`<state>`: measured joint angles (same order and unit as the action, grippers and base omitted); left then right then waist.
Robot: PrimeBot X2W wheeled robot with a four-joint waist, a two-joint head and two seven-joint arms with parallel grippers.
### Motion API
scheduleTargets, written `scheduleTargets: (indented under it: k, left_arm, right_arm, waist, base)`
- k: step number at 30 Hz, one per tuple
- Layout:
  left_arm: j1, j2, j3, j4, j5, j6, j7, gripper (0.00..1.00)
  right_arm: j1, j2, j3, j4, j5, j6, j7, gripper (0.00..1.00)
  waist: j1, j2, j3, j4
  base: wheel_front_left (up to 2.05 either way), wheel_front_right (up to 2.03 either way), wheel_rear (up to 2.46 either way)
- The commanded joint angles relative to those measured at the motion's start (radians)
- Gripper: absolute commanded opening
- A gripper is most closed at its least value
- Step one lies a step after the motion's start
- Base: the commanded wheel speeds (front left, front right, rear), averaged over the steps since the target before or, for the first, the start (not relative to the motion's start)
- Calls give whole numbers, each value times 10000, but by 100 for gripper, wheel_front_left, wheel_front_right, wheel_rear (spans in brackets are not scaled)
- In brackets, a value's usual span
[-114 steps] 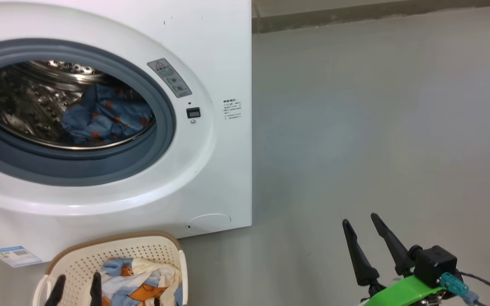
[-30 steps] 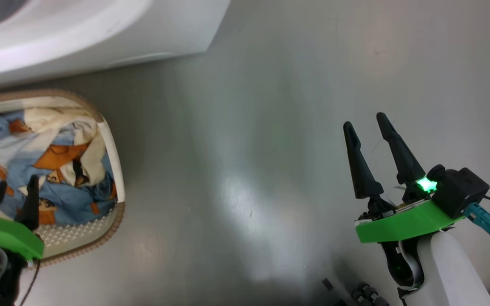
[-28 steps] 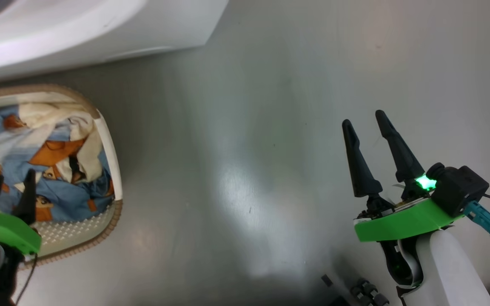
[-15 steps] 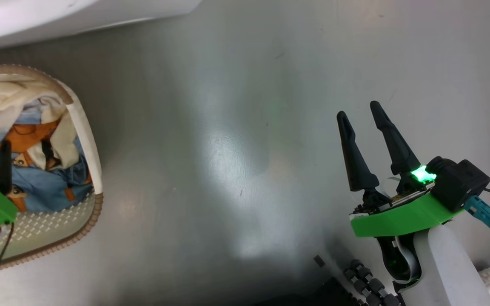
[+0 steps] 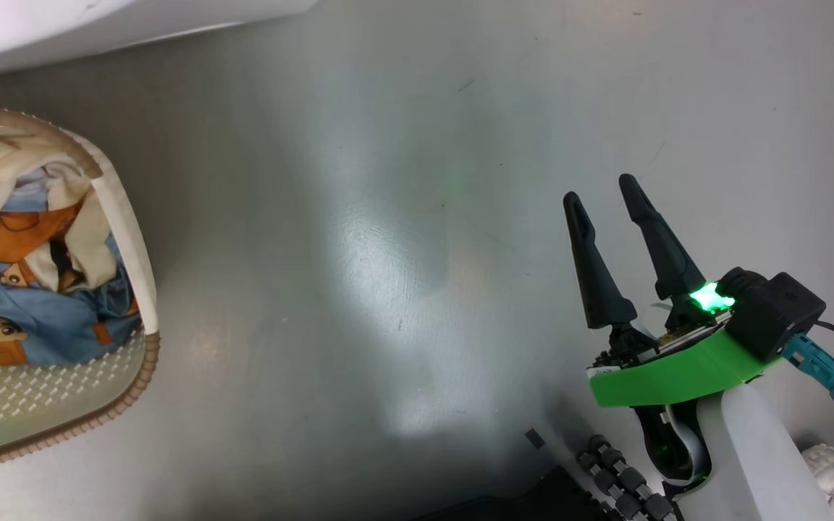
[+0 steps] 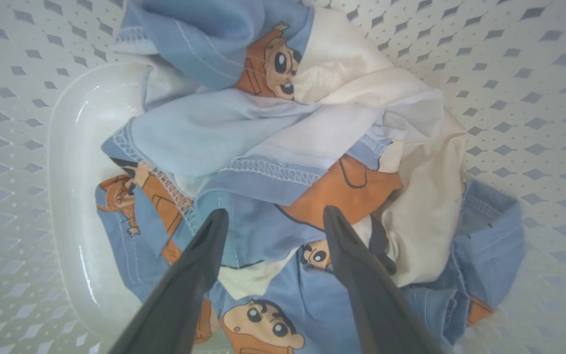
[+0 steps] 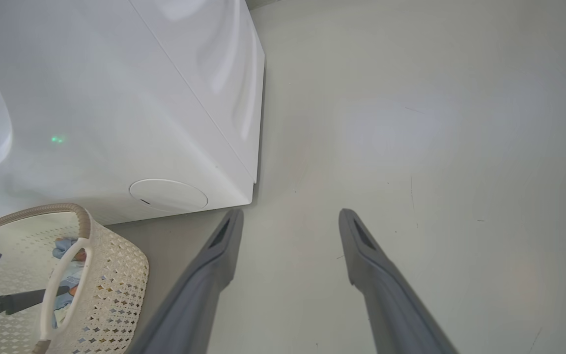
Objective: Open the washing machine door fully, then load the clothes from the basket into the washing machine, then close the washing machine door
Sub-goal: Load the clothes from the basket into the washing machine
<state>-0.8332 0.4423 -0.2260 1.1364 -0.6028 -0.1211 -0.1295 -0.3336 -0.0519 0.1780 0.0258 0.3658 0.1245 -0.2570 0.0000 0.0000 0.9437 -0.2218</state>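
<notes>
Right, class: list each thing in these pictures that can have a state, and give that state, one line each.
basket: upright on the floor, clothes inside.
clothes: crumpled in a heap.
left tool: open, poised over the clothes, gripping nothing.
right tool: open, empty, above the floor.
washing machine: open or shut cannot be told.

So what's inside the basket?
The clothes, a crumpled blue, white and orange heap, with the open left gripper over them. Whatever lies beneath the heap is covered.

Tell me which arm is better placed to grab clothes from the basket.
Left: the left gripper, jaws open, hangs inside the basket just above the clothes; the right gripper is over the floor.
</notes>
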Motion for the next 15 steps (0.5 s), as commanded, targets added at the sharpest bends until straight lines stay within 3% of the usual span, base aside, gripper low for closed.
scheduleTargets:
  k: [1, 15]
  left_arm:
    - [98, 563, 137, 162, 50, 92, 34, 100]
    - [-470, 649, -98, 814, 103, 108, 181, 100]
  right_arm:
    - [239, 17, 209, -171, 87, 62, -48, 100]
    - [264, 17, 221, -325, 183, 62, -48, 100]
  waist:
    - [0, 0, -2, -30]
    - [0, 0, 248, -211]
  base:
    - [0, 0, 0]
    - [0, 0, 0]
